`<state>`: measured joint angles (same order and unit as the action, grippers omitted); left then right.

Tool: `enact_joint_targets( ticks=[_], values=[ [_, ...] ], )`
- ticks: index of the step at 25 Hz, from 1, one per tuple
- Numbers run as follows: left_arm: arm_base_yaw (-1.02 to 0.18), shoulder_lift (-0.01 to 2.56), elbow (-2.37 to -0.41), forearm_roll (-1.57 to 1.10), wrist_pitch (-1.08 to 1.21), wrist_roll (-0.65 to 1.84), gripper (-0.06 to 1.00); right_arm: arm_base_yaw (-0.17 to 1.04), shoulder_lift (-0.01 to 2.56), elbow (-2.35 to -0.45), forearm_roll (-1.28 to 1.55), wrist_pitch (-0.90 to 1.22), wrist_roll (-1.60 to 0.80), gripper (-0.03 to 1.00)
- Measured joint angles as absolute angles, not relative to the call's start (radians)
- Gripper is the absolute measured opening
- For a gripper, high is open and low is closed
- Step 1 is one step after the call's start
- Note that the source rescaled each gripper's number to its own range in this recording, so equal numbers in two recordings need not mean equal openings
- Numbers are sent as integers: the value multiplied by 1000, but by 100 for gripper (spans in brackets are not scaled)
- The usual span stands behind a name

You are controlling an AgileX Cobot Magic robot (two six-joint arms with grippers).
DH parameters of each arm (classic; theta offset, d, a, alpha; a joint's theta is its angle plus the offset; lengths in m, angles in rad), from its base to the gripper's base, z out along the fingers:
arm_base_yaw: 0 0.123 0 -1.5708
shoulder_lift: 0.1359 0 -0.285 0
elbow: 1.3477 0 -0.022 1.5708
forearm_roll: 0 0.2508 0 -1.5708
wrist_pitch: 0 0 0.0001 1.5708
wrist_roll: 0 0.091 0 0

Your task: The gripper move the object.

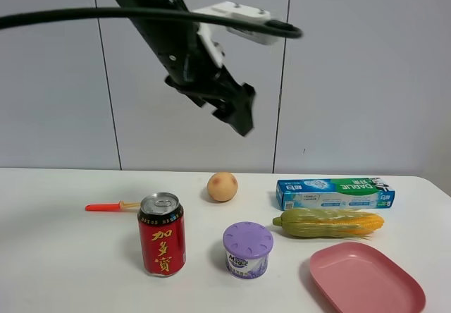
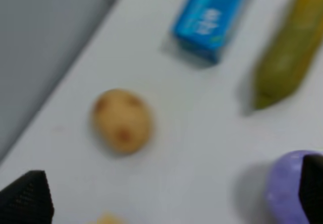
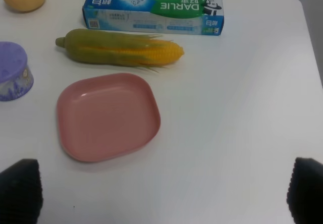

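The object, a small round tub point(image 1: 248, 249) with a lilac perforated lid and a white "Magic" label, stands upright at the table's front middle. It also shows in the left wrist view point(image 2: 292, 188), blurred, and in the right wrist view point(image 3: 12, 70). My left gripper point(image 1: 243, 115) hangs high above the table, behind and above the tub, touching nothing. In its wrist view the left gripper point(image 2: 169, 196) is open and empty. My right gripper point(image 3: 162, 191) is open and empty above the table's right part; it is out of the exterior high view.
A red drink can point(image 1: 162, 234) stands left of the tub. A potato point(image 1: 222, 186) lies behind it. A toothpaste box point(image 1: 335, 193), a corn cob point(image 1: 329, 223) and a pink plate point(image 1: 366, 279) lie to the right. A small red-orange tool point(image 1: 111, 206) lies at left.
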<state>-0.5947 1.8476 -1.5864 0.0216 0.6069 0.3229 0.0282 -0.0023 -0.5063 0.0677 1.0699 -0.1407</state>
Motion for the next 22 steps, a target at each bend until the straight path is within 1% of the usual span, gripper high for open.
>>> enact_joint_targets(
  ticks=[6, 9, 13, 18, 22],
  values=[
    [-319, 1765, -1586, 54, 610, 319, 100, 28, -2, -506, 68, 1070, -141, 100],
    [-187, 1711, -1586, 59, 645, 319, 100, 28, -2, -506, 68, 1070, -141, 100],
    [-66, 1620, -1586, 53, 745, 319, 100, 28, -2, -506, 68, 1070, -141, 100],
    [52, 1469, -1583, 52, 949, 307, 100, 28, -2, -506, 68, 1070, -141, 100],
    [123, 1300, -1498, 22, 995, 304, 100, 28, -2, -506, 68, 1070, -141, 100]
  ],
)
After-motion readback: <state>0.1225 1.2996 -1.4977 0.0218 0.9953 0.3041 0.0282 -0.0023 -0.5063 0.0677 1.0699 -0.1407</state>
